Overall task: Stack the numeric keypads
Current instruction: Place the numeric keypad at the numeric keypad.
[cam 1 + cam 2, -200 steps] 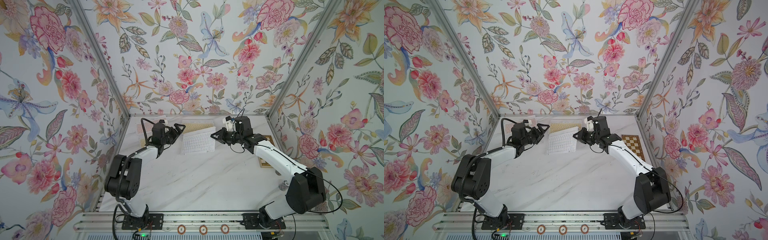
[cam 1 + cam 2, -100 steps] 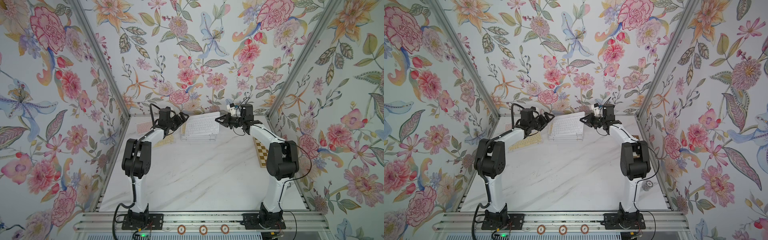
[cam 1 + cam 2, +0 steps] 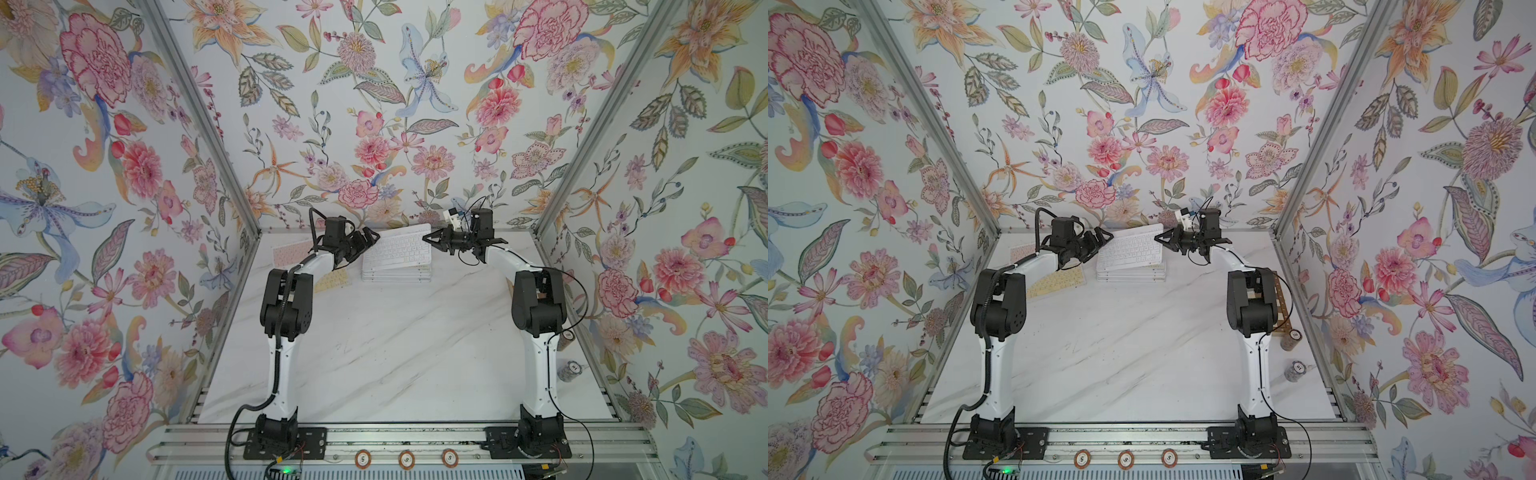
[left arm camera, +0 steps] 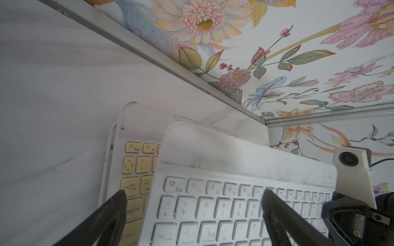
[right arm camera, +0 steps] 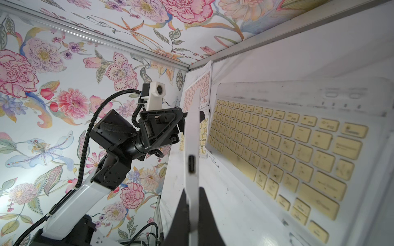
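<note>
Over marble (image 3: 395, 345), outstretched right end effector (image 3: 425, 239) pinches white keypad (image 3: 397, 251), left end effector (image 3: 371, 240) spread.

Work surface: a white marble-pattern tabletop (image 3: 395, 353), enclosed on three sides by floral wallpaper panels (image 3: 374, 83). Aluminium posts (image 3: 199, 120) mark the two rear corners.

Right edge of the tabletop: a brown-and-cream chessboard (image 3: 1283, 307), of which only a narrow strip shows. Just beside its near end stands a tan poker chip stack (image 3: 1291, 337). A grey poker chip stack (image 3: 1296, 370) stands nearer the front, apart from the first.

Front: an aluminium rail (image 3: 415, 440) carries three single poker chips (image 3: 406, 458) in a row. A green indicator light (image 3: 286, 471) glows below it.
</note>
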Tool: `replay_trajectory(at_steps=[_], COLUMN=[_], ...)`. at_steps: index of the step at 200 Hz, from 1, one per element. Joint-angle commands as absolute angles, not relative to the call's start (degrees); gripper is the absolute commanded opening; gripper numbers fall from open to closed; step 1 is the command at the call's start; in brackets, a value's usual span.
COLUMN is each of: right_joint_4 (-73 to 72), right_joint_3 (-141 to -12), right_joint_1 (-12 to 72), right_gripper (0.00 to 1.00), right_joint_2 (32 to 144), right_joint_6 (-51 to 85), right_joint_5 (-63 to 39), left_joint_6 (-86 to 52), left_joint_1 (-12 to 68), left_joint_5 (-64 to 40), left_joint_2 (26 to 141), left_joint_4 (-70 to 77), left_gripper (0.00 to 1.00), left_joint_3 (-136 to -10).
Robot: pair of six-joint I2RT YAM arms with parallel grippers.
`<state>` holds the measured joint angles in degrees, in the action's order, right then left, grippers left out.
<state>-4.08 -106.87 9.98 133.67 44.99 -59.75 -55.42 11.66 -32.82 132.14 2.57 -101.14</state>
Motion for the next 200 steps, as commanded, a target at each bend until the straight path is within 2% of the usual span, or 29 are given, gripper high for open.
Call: replay_trajectory(at_steps=[1, 29, 200], right_joint_4=[-12.83, -16.18, -8.56], right_joint_3=[-109.65, -111.05, -120.07], right_joint_1=[9.06, 8.7, 8.52], right_gripper=[0.08, 0.08, 0.18], right_joint_2=[136.05, 138.86, 148.62], right_joint_6=[50.75, 54.15, 51.15], right_joint_5=[-64.17, -65.45, -65.12], left_joint_6=[-54.01, -53.98, -55.4], left_joint_1=[10.63, 10.58, 10.85], left_joint_5=[-33.13, -33.22, -33.84], left_joint_2=[134.11, 135.27, 138.15], left_joint_4=[1.31, 1.1, 1.92], left_gripper=[0.99, 0.99, 0.99], left_joint_3=[-103.17, -104.15, -105.01])
